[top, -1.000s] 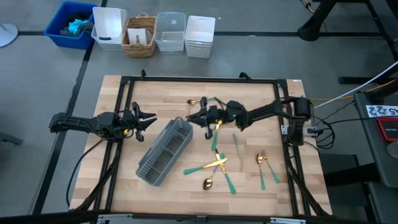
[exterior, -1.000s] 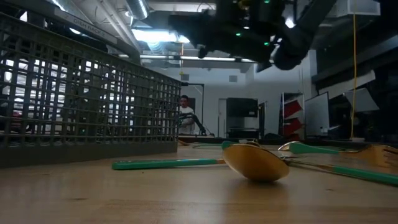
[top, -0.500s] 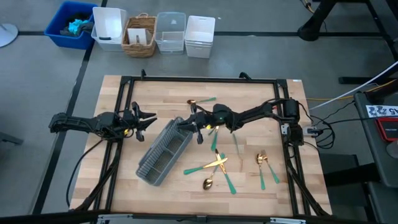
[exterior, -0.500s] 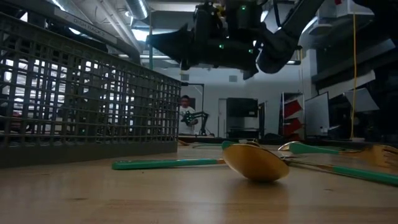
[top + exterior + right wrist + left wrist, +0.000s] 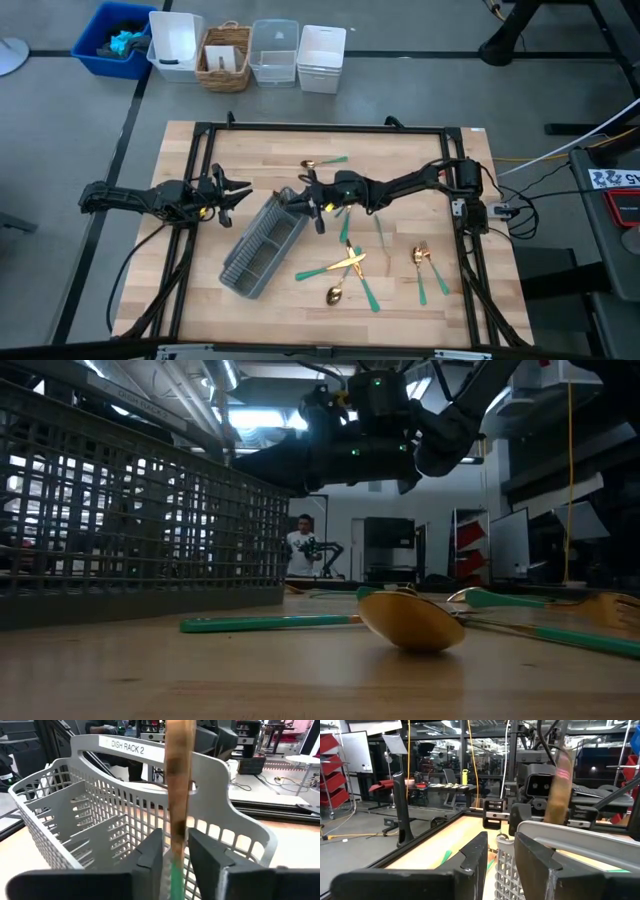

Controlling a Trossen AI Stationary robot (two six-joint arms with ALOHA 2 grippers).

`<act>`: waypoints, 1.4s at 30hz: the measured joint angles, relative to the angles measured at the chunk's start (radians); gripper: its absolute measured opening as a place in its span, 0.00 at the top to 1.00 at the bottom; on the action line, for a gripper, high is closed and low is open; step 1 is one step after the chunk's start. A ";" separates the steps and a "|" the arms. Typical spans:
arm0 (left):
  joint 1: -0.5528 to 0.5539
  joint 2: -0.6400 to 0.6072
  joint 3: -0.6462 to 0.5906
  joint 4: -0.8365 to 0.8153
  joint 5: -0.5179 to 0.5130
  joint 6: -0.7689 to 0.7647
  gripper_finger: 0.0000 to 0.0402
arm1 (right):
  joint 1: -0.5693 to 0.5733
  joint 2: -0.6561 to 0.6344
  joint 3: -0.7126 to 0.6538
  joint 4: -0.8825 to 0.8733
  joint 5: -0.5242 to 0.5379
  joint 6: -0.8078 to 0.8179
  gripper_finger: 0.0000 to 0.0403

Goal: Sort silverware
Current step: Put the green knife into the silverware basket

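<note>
The grey mesh caddy (image 5: 265, 242) lies slantwise at mid-table. My right gripper (image 5: 303, 194) is over the caddy's far right end and is opening around a gold-bladed knife (image 5: 179, 780) with a green handle. The blade points up above the fingers. My left gripper (image 5: 238, 195) waits open and empty just left of the caddy, which shows between its fingers (image 5: 502, 851). Other silverware lies flat on the table: a crossed pile (image 5: 345, 262), a spoon (image 5: 335, 293), forks (image 5: 420, 260) and one piece at the far side (image 5: 325, 162). My right gripper is letting go of the knife between its two fingers where the gold blade meets the green handle (image 5: 174, 856). The fingers come level from the table's right and lie across the knife. The knife is lifted clear, its blade sticking up above the fingers.
Two more green-handled pieces (image 5: 380, 230) lie right of the caddy. In the low view a spoon bowl (image 5: 410, 620) and a green handle (image 5: 270, 623) lie close by, beside the caddy wall (image 5: 140, 510). Bins (image 5: 250, 55) stand beyond the table's far edge. A person shows far off in the room.
My right gripper has carried the knife toward the table's left, from right of the caddy to over its far right end. The knife stays clear of the table throughout.
</note>
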 joint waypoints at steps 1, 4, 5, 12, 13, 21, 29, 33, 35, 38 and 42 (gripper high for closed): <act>0.000 0.000 0.000 0.000 0.000 -0.001 0.78 | 0.000 0.000 0.000 -0.001 0.000 0.000 0.73; 0.000 0.000 0.000 0.000 0.000 -0.003 0.78 | 0.000 0.000 0.000 -0.003 0.001 0.001 0.68; 0.000 0.000 0.000 0.001 0.000 -0.003 0.78 | 0.000 0.000 0.000 -0.002 0.001 0.001 0.66; 0.000 0.000 0.000 0.034 0.000 -0.003 0.78 | 0.000 -0.041 -0.002 -0.063 0.000 0.003 0.61; 0.000 0.000 0.000 0.043 0.000 -0.003 0.78 | 0.000 -0.057 -0.002 -0.083 0.000 0.003 0.62; 0.000 0.000 0.003 0.142 -0.001 -0.003 0.78 | -0.002 -0.225 -0.002 -0.371 0.079 -0.078 0.62; 0.000 0.000 0.005 0.208 -0.001 -0.020 0.78 | -0.027 -0.342 -0.001 -0.648 0.427 -0.281 0.62; 0.000 0.000 0.005 0.209 -0.001 -0.048 0.78 | -0.111 -0.341 -0.001 -0.688 0.390 -0.300 0.62; 0.000 0.000 0.006 0.209 0.000 -0.064 0.78 | -0.160 -0.338 -0.001 -0.703 0.318 -0.278 0.62; 0.000 0.000 0.006 0.209 0.000 -0.079 0.78 | -0.227 -0.336 -0.001 -0.744 0.221 -0.244 0.62; 0.000 0.000 0.006 0.222 0.000 -0.095 0.78 | -0.292 -0.336 -0.001 -0.794 0.133 -0.222 0.62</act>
